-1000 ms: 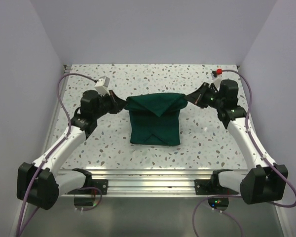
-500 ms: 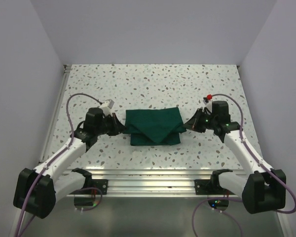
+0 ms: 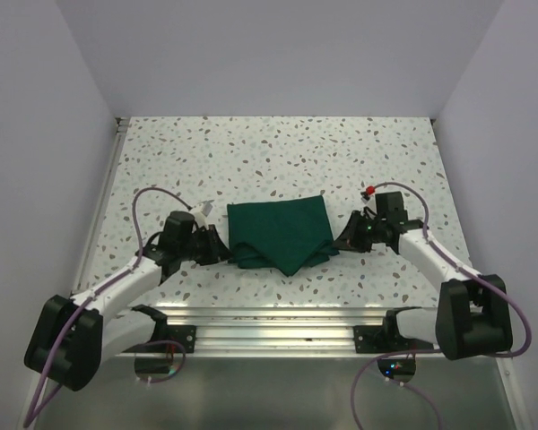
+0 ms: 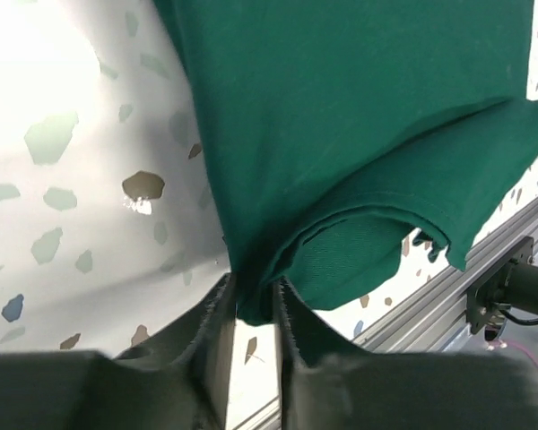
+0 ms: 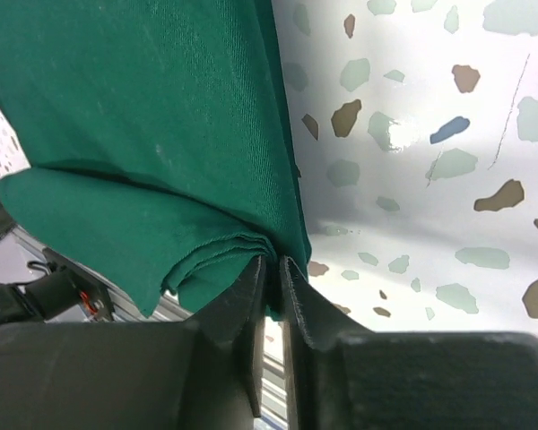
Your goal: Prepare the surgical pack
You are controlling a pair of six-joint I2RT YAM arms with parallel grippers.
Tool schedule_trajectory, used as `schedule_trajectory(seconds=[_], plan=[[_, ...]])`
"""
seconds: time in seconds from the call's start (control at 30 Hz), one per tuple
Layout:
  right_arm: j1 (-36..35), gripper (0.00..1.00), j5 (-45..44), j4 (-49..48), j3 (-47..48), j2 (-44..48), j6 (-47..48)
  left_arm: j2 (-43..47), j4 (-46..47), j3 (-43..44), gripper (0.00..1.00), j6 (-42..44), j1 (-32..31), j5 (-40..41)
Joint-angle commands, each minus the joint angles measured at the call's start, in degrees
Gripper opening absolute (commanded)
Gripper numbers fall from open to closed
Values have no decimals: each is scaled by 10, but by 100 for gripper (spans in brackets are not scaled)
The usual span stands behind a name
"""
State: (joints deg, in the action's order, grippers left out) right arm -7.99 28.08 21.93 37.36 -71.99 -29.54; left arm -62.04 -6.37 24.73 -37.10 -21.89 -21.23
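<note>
The surgical pack (image 3: 281, 230) is a dark green fabric bundle, folded over itself, lying near the front middle of the speckled table (image 3: 278, 152). My left gripper (image 3: 222, 251) is shut on its left edge; the left wrist view shows the fabric (image 4: 341, 134) pinched between my jaws (image 4: 251, 300). My right gripper (image 3: 341, 240) is shut on its right edge; the right wrist view shows folded layers (image 5: 152, 134) clamped between the jaws (image 5: 273, 278). A pointed flap hangs toward the front edge (image 3: 290, 266).
The aluminium rail (image 3: 269, 318) runs along the table's front edge just below the pack. Grey walls enclose the left, right and back sides. Cables (image 3: 143, 206) loop off both wrists.
Both grippers have pulled the upper fabric edge toward the front of the table, folding the pack over itself. The bundle is now flatter and closer to the front rail.
</note>
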Motion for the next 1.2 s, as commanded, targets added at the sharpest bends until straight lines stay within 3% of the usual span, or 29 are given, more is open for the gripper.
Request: schedule_trajectory(seconds=[0.0,0.03,0.07,0.1,0.27,0.47,0.77,0.9,1.17], plan=[[0,21,-24,-8,0,4,20,14,18,-20,28,-11,-3,-7],[0,29,-26,-6,1,6,21,21,27,-29,37,-13,-3,-7],[0,45,-31,-1,5,8,24,36,29,-34,41,-14,-3,-1],[0,49,-33,1,7,15,26,44,31,-39,46,-17,-3,1],[0,63,-75,15,20,76,20,111,8,-34,52,-16,-3,35],[-1,63,-63,28,46,115,40,133,-14,-17,54,-5,-3,52],[-40,67,-50,25,54,83,47,61,77,-12,54,0,-4,2],[-55,66,-43,21,60,84,47,51,76,0,54,6,-7,7],[-102,68,-47,109,76,117,42,49,73,5,54,6,-8,10]])
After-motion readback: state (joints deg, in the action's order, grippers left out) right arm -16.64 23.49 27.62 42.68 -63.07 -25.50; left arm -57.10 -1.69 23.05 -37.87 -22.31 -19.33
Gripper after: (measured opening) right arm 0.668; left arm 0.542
